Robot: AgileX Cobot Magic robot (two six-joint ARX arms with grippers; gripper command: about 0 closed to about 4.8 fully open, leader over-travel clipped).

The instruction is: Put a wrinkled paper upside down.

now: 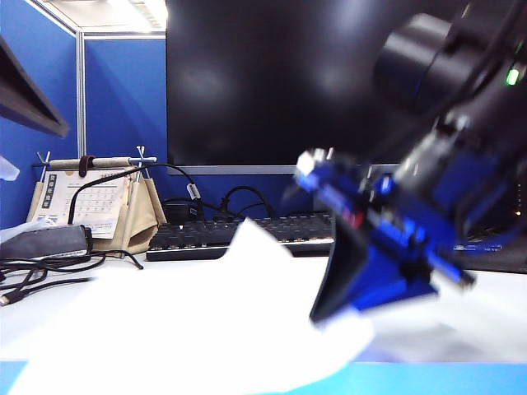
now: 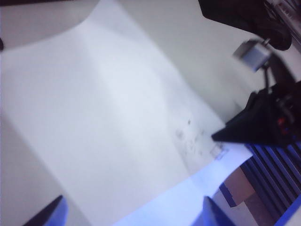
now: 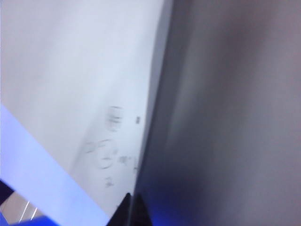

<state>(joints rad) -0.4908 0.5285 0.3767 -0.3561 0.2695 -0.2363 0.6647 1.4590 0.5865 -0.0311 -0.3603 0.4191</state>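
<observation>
The wrinkled paper point(image 1: 206, 329) is a large white sheet lying on the desk, with its far corner curling up. Faint small print shows near one corner point(image 2: 193, 141) point(image 3: 110, 141). My right gripper point(image 1: 329, 309) reaches down from the right, its dark fingers pinched together on that printed corner's edge point(image 3: 132, 207). The left wrist view shows its tip point(image 2: 217, 136) resting on the sheet point(image 2: 103, 103). My left gripper point(image 2: 129, 217) hovers over the paper's near edge with its blue fingers point(image 2: 49, 212) wide apart and nothing between them. It shows only partly in the exterior view, at the far left edge.
A black keyboard point(image 1: 247, 234) and a dark monitor point(image 1: 288, 82) stand behind the paper. A calendar on a beige stand point(image 1: 90, 202) and loose cables point(image 1: 41, 280) sit at the back left. The desk's blue front edge point(image 1: 428, 378) runs just below the sheet.
</observation>
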